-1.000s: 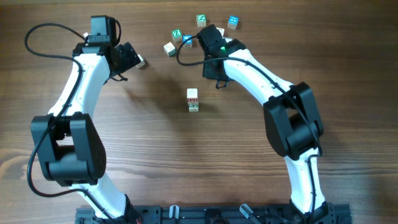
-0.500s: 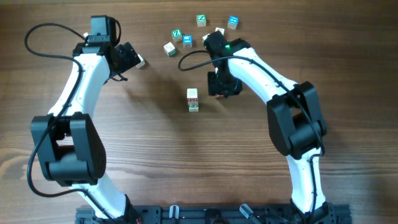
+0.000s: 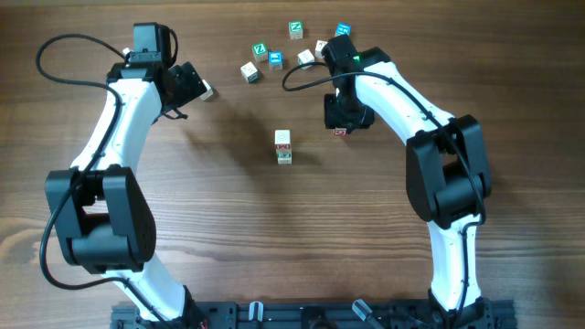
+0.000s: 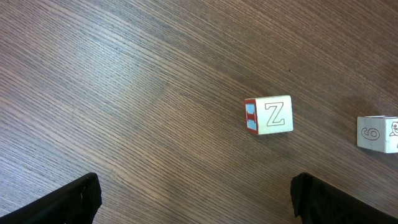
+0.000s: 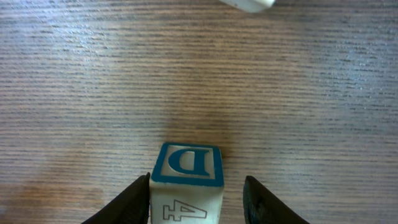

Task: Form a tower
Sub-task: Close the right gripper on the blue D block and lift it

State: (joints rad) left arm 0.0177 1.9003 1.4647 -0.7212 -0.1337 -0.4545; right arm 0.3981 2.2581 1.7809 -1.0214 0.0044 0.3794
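Standing mid-table: tower [image 3: 284, 146], a narrow column of letter cubes, nothing touching it. Right gripper [image 5: 196, 182] is near it on the right, with a blue D cube [image 5: 186, 165] between its fingers; one finger touches it, a gap shows at the other, so I cannot tell whether it grips. Left gripper [image 4: 196, 193] is spread wide over the table [image 4: 124, 93], clear of the Z cube [image 4: 268, 116].

Crops pale wooden cube marked 6 [image 4: 378, 134] at left wrist view's right edge, blue-framed wooden D cube [image 5: 186, 180] at right wrist view's bottom; overhead, hides latter mostly under right gripper [image 3: 345, 124]
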